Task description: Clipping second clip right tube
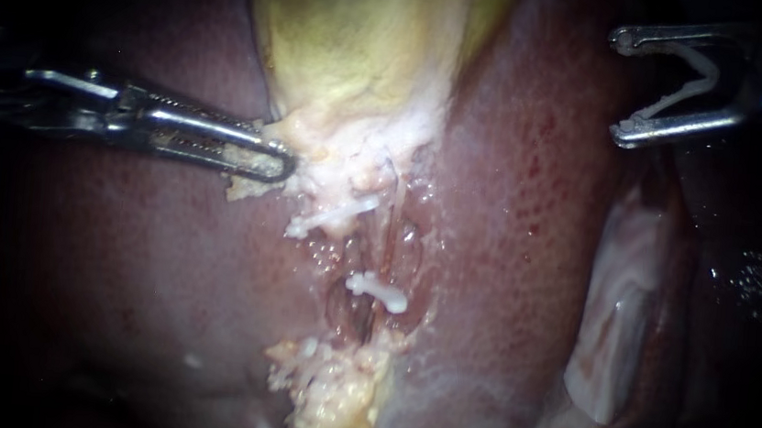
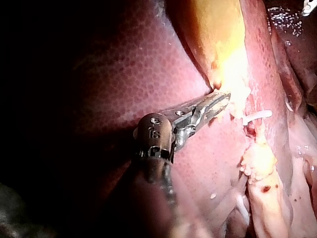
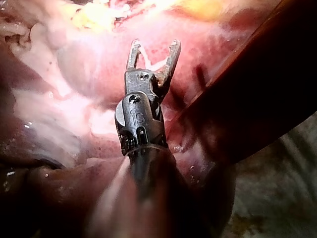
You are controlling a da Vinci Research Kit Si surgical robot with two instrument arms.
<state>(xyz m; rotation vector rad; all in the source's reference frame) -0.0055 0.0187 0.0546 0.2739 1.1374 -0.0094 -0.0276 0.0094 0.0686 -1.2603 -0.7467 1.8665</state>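
Ideally right instrument [image 1: 617,86], jaws cradling an open clip [image 1: 709,83], advances ahead, straddles tube [image 1: 390,233] fully beside seated clip [image 1: 377,291]; left instrument [image 1: 282,161] clamps gallbladder [image 1: 359,46] edge taut.

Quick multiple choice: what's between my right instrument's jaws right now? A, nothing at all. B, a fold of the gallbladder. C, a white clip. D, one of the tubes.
C: the right instrument carries a white clip, spread in a V with one leg against each jaw, and it is not around either tube.
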